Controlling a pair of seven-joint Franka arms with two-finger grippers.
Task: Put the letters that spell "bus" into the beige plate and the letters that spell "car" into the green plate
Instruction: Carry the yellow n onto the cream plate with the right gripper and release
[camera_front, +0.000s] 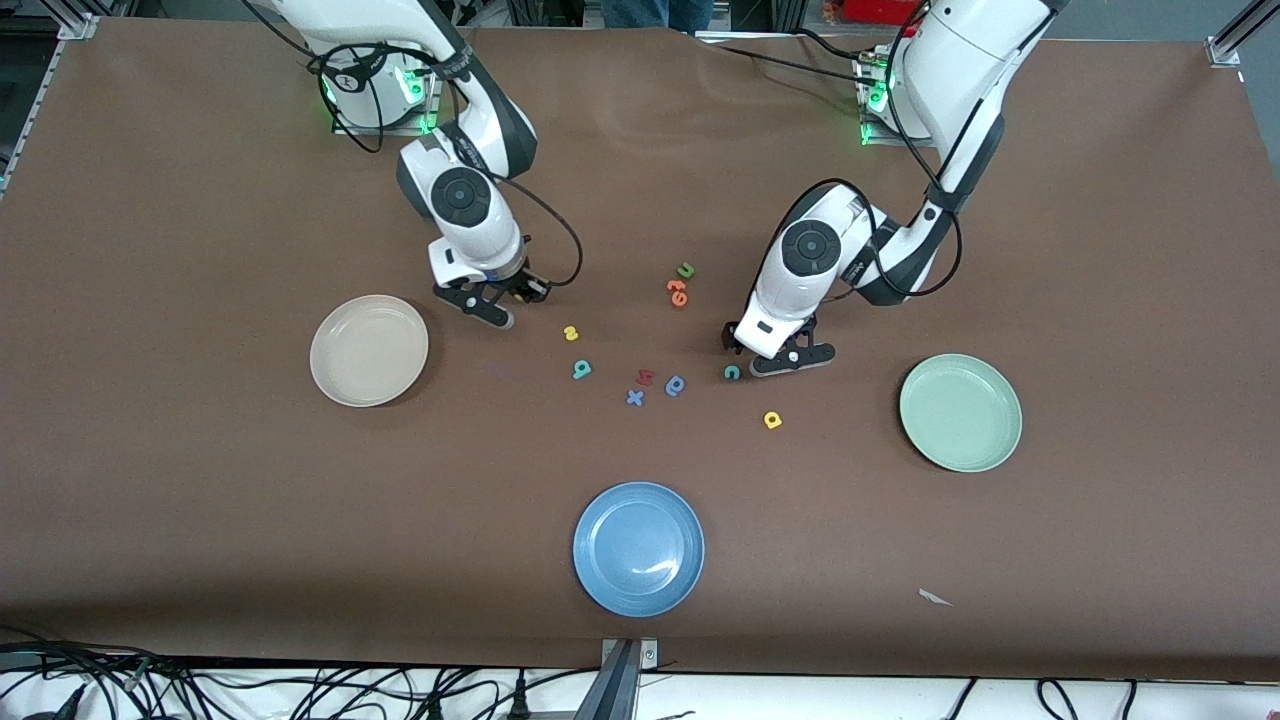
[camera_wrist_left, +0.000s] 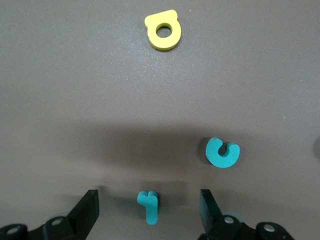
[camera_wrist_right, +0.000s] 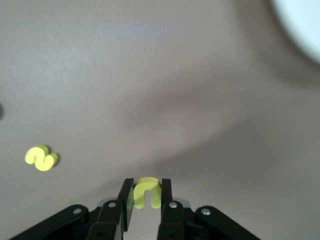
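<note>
My right gripper (camera_wrist_right: 147, 197) is shut on the yellow u (camera_wrist_right: 147, 192), low over the table beside the beige plate (camera_front: 369, 350). The yellow s (camera_front: 571, 333) and the teal b (camera_front: 582, 370) lie near the table's middle. My left gripper (camera_wrist_left: 149, 210) is open and low, its fingers on either side of the teal r (camera_wrist_left: 148, 206) with a gap on each side. The teal c (camera_wrist_left: 223, 152) lies just beside it, and the yellow a (camera_front: 772, 420) is nearer the front camera. In the front view the left gripper (camera_front: 780, 355) hides the r. The green plate (camera_front: 960, 412) holds nothing.
A blue plate (camera_front: 638, 548) sits near the front edge. A red letter (camera_front: 645, 377), a blue x (camera_front: 634, 397) and a blue looped letter (camera_front: 675, 385) lie in the middle. A green u (camera_front: 686, 270) and orange letters (camera_front: 677, 291) lie farther back.
</note>
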